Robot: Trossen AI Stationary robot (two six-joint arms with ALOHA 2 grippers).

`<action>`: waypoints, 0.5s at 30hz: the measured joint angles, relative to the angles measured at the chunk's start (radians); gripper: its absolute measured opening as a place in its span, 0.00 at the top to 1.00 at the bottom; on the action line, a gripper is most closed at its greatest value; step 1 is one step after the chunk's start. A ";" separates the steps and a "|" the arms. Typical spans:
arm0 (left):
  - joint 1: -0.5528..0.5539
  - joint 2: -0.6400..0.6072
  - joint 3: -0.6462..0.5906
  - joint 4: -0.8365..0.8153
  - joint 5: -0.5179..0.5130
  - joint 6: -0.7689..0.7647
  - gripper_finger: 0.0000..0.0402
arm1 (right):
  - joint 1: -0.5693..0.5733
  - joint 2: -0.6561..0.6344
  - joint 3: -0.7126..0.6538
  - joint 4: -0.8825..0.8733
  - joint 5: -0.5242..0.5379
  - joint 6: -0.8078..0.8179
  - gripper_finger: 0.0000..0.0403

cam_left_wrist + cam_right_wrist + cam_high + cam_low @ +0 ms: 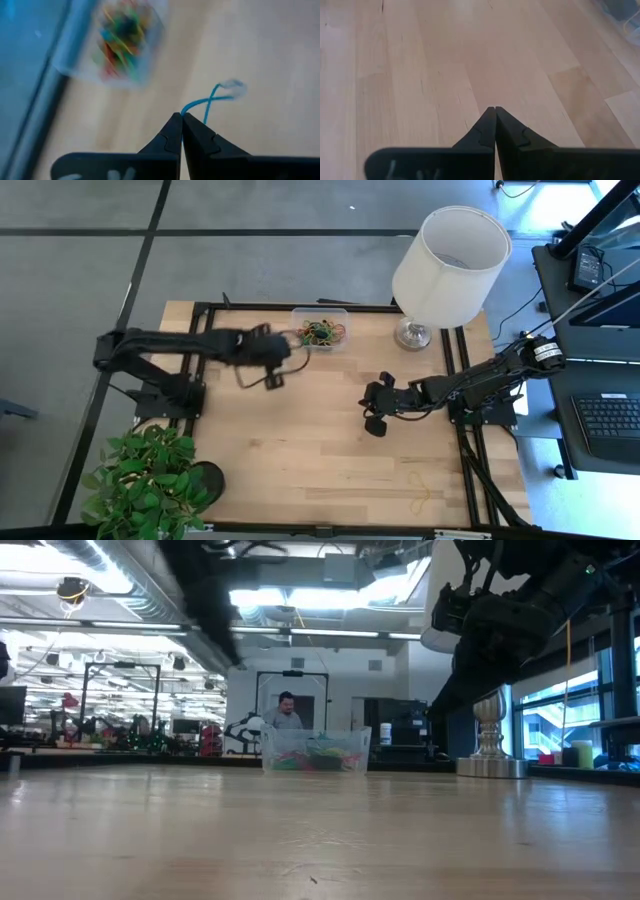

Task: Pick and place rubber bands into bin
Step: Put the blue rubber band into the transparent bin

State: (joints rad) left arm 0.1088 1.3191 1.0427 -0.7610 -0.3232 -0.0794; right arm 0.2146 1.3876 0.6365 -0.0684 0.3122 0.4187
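Note:
The clear bin (320,330) sits at the table's far edge and holds several coloured rubber bands (122,40); it also shows in the low view (315,752). My left gripper (295,343) hovers just left of the bin, shut on a thin blue rubber band (214,96). My right gripper (375,423) is shut and empty (494,108) above bare wood right of the table's middle. A yellow rubber band (420,485) lies flat on the table near the front right. My left gripper (181,116) pinches one end of the blue band's loop (189,107) between its two fingertips. The fingers slant down toward the table. The rest of the band sticks out beyond the fingertips as a crossed loop, lifted clear of the wood.
A white lampshade (450,265) on a metal lamp foot (490,755) stands at the far right, close beside the bin. A potted plant (150,480) fills the near left corner. A person (287,712) shows in the room behind the bin.

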 joint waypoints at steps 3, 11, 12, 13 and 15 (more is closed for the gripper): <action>0.086 0.090 0.128 0.008 0.000 0.120 0.99 | 0.000 0.000 0.000 0.006 0.000 -0.003 0.99; 0.291 0.408 0.474 0.009 0.057 0.325 0.99 | 0.000 0.000 0.000 0.012 0.000 -0.005 0.99; 0.314 0.448 0.512 0.008 0.072 0.339 0.99 | 0.000 0.000 0.000 0.012 0.000 -0.005 0.99; 0.335 0.487 0.547 0.011 0.081 0.350 0.99 | 0.000 0.000 0.000 0.012 0.000 -0.005 0.99; 0.369 0.557 0.601 0.004 0.087 0.360 0.99 | 0.000 0.000 0.000 0.014 0.000 -0.006 0.99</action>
State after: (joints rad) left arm 0.4780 1.8758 1.6439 -0.7566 -0.2359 0.2807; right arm 0.2150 1.3876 0.6369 -0.0547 0.3122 0.4126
